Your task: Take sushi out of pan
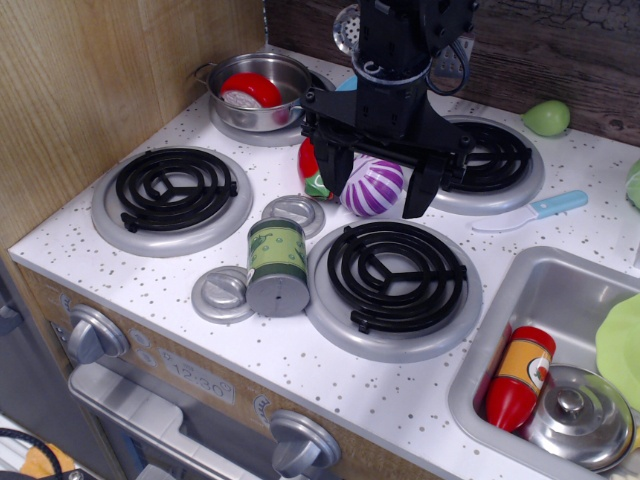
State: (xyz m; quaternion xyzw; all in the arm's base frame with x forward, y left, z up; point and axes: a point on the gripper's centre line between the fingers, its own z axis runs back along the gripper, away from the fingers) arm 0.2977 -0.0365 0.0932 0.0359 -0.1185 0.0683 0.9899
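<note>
The sushi (pixel 250 92), a small red round piece with a white face, lies inside the pan (pixel 285 72), a shiny steel pot on the back left burner. My gripper (pixel 377 187) is open and empty. It hangs over the middle of the stove top, right of and nearer than the pan, with its two black fingers straddling the purple striped ball (pixel 372 188). The left finger (pixel 332 170) partly hides a red-and-green pepper toy (pixel 311 170).
A green can (pixel 277 266) lies between the two front burners. A blue-handled knife (pixel 530 211) and a green fruit (pixel 547 118) are at the back right. The sink (pixel 500 300) at the right holds a red bottle (pixel 520 378) and a steel lid (pixel 572 415).
</note>
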